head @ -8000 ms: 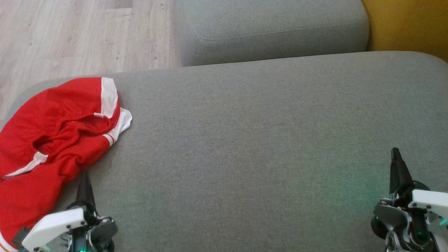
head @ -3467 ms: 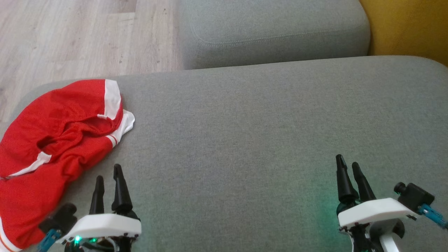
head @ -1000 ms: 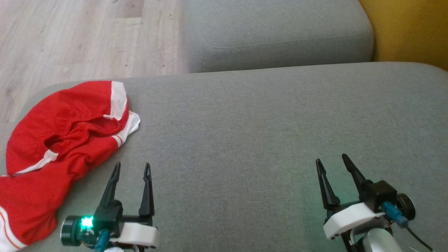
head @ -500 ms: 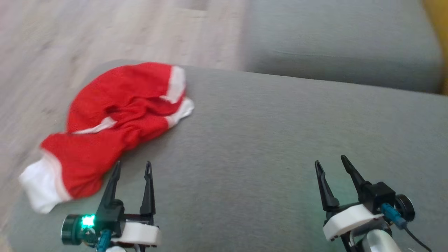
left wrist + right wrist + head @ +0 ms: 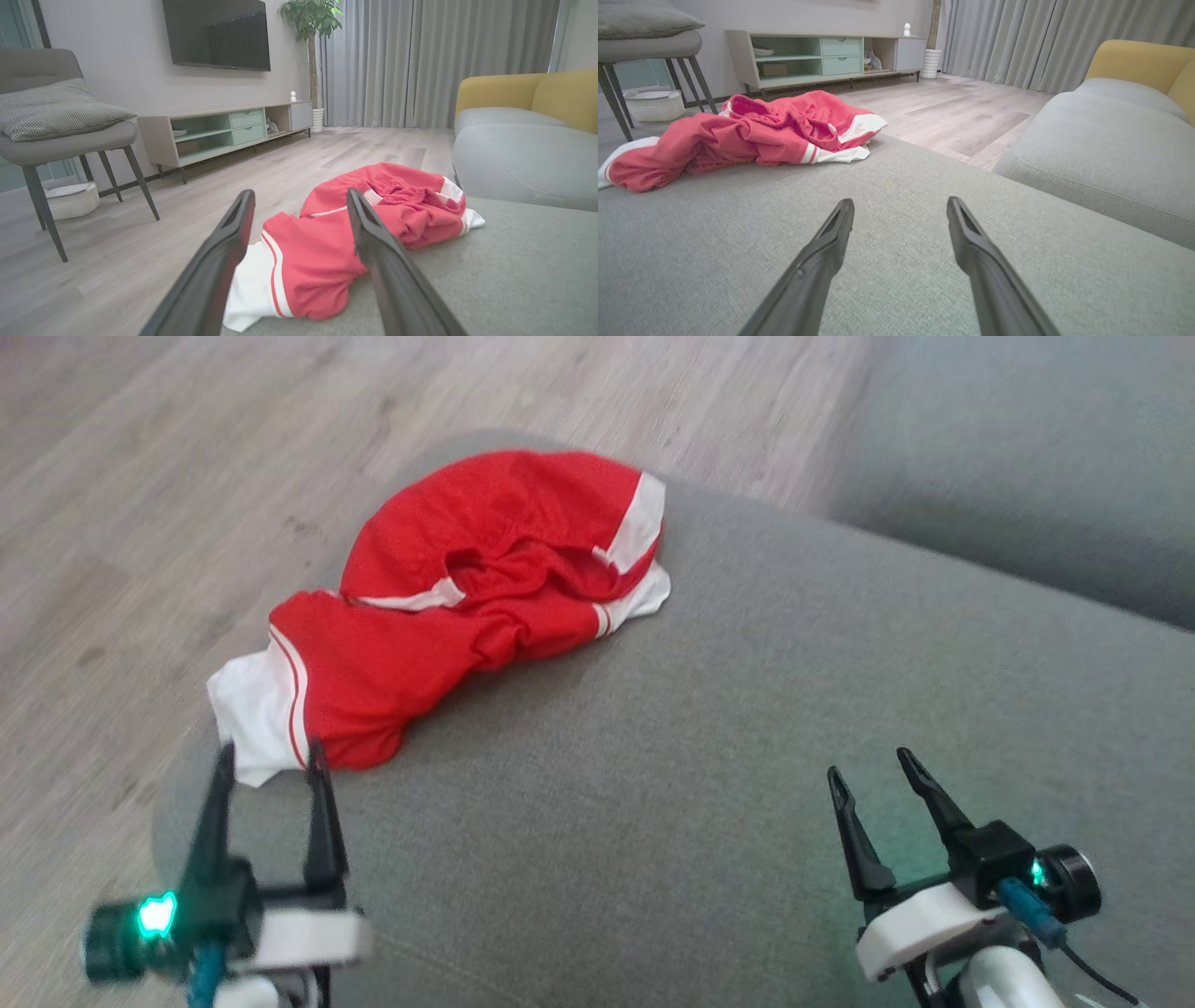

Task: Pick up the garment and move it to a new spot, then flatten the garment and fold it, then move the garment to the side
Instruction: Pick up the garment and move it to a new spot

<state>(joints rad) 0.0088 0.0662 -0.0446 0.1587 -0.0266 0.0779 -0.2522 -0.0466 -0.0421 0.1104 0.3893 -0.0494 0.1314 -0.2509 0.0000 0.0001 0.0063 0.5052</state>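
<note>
Lying crumpled on a grey cushion (image 5: 747,709), the red garment (image 5: 467,607) with white bands is seen toward 11 o'clock in the head view. One white-edged end reaches the cushion's rounded edge beside the wooden floor (image 5: 121,523). The left gripper (image 5: 270,751) is placed at 7 o'clock, its two fingers spread wide with nothing held between them. Their tips are found just beside the garment's white end, and contact cannot be judged. The right gripper (image 5: 870,765) is placed at 5 o'clock, likewise spread and empty, well apart from the garment over bare grey fabric. A second grey cushion (image 5: 1027,476) is seen at 1 o'clock.

From the left wrist, room detail beyond the head view's framing is given: a wall television (image 5: 215,32), a low cabinet (image 5: 224,128), a chair (image 5: 60,135) bearing a pillow, a potted plant (image 5: 310,18), grey curtains (image 5: 420,60) and a yellow sofa back (image 5: 504,88). From the right wrist, the garment is seen at 10 o'clock, well ahead of the parted fingers, and a white basket (image 5: 654,105) is seen under the chair.
</note>
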